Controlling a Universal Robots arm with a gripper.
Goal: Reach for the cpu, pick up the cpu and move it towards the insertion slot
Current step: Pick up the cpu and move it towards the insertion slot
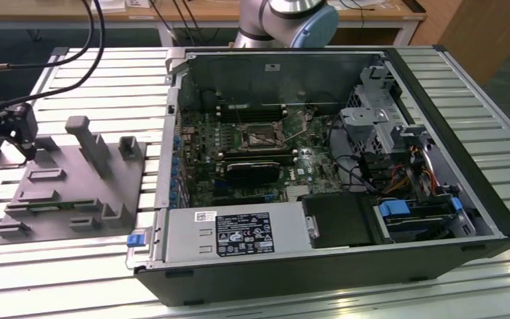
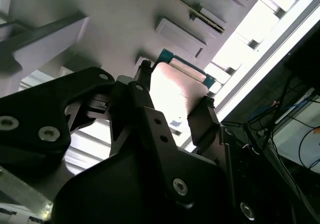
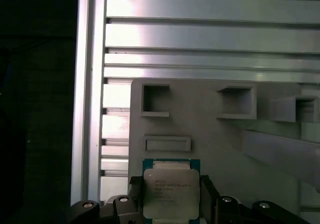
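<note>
The cpu (image 3: 171, 193), a small flat square chip with a pale silvery metal top and a green rim, sits between the two black fingers (image 3: 207, 196) of my gripper (image 2: 175, 87). In both wrist views those fingers press against two opposite edges of the chip, so my gripper is narrowed onto it and holding it. Directly behind the chip lies the pale grey plastic fixture (image 3: 225, 149), with square pockets and raised blocks. The chip is lifted clear of the fixture.

In the exterior view my gripper hangs at the far left of the frame, about mid-height, over the fixture's upper left corner. The fixture lies on the silver slatted aluminium table (image 1: 60, 286).

The insertion slot (image 1: 262, 137), a square socket with a shiny metal frame and dark centre, is well apart from me in the upper middle of that frame. It sits on the green motherboard (image 1: 206, 149) inside the open black computer case (image 1: 477, 199). Just below the socket in the picture lies a long black finned module (image 1: 253, 169).
</note>
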